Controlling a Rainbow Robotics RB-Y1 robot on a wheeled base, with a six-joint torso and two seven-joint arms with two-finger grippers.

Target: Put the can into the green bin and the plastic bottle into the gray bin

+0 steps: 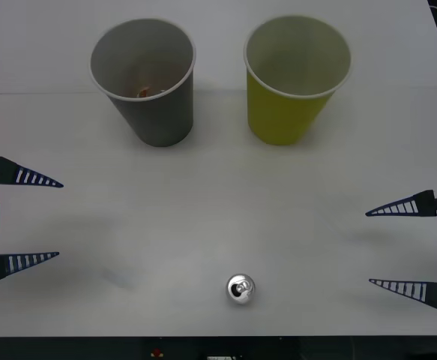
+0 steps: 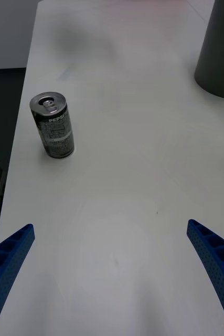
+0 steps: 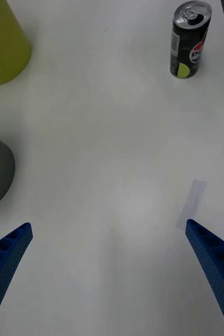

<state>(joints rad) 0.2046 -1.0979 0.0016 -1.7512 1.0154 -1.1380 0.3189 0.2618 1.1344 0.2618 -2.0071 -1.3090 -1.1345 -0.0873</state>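
I see the can (image 1: 240, 289) upright at the lower centre of the front frame, close to the table (image 1: 218, 225) near edge, with bare surface all round it. The gray bin (image 1: 145, 79) and green bin (image 1: 296, 77) stand apart at the top. My left gripper (image 1: 25, 219) and right gripper (image 1: 402, 248) sit at the frame sides, both spread wide, holding nothing. The left wrist view shows the can's label.

A white bench (image 1: 218, 202) is seen; the can (image 1: 240, 289), gray bin (image 1: 145, 81) and green bin (image 1: 296, 79) are stood on it.
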